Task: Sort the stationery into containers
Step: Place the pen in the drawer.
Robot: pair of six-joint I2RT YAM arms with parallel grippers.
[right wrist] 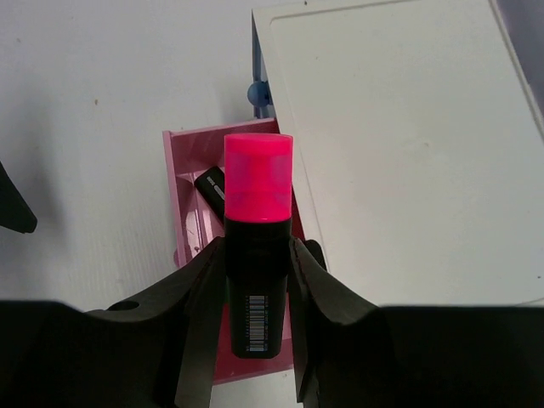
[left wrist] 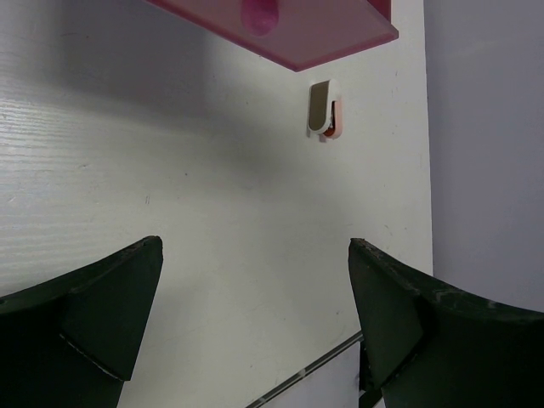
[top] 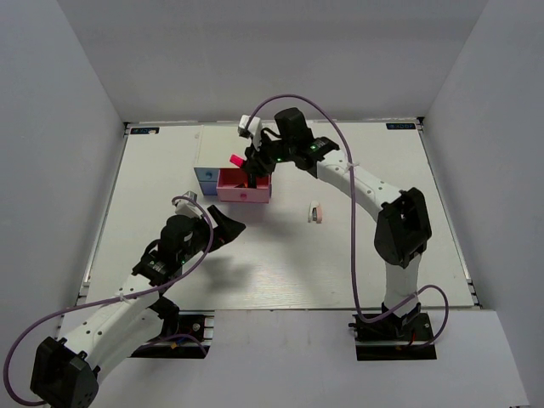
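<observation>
Right gripper (right wrist: 257, 265) is clamped on one black-bodied plastic highlighter with a pink cap (right wrist: 257, 212), right over the pulled-out pink plastic drawer (top: 244, 195). One more black marker (right wrist: 210, 184) lies inside that drawer, mostly hidden. One small white-and-pink stapler sits on the white table (top: 161, 178) right of the drawer, apart from it. Left gripper (left wrist: 255, 246) hangs near the drawer's front, jaws wide, holding nothing.
</observation>
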